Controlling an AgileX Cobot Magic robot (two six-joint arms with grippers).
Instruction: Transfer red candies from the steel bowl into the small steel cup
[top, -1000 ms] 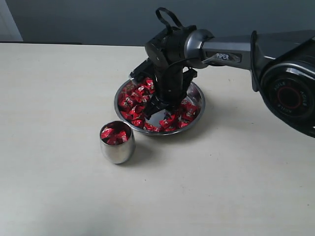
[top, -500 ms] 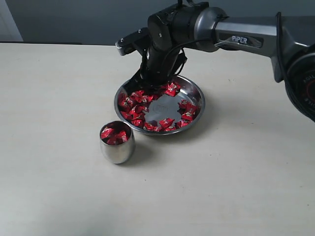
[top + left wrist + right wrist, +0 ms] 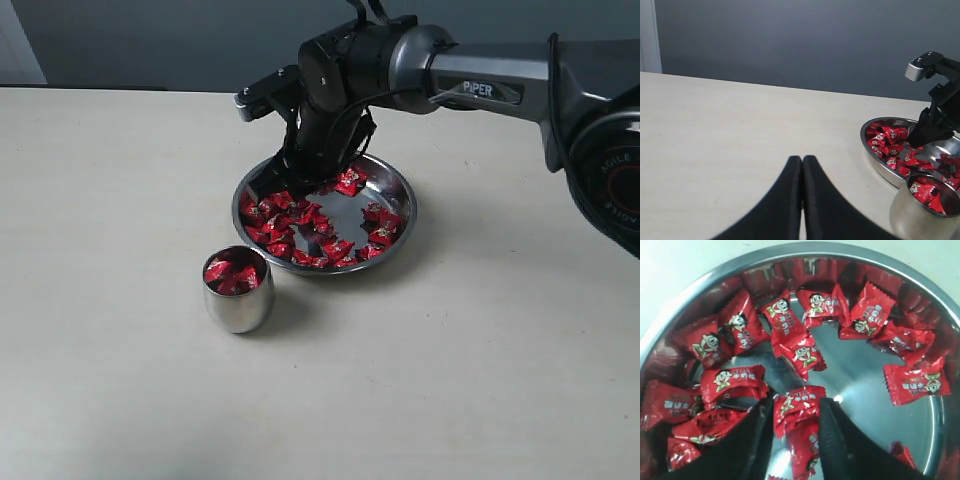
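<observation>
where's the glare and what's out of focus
Right wrist view: glare spot on the floor of the wide shiny steel bowl, wall mirroring the red foil-wrapped candies. Left wrist view: black left hand is a soft silhouette, small rounded steel cup sharp. Exterior view: sharp, soft shadows.

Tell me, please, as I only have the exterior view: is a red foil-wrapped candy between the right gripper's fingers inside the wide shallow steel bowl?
Observer: No. The right wrist view shows the right gripper open, its black fingers well above one red foil-wrapped candy lying on the floor of the wide shallow steel bowl.
Operator: Is that candy alone below the gap?
Observer: No, a second red candy touches it, also below the fingers.
Operator: And what is the left gripper doing?
Observer: The left wrist view shows the left gripper shut and holding nothing.
</observation>
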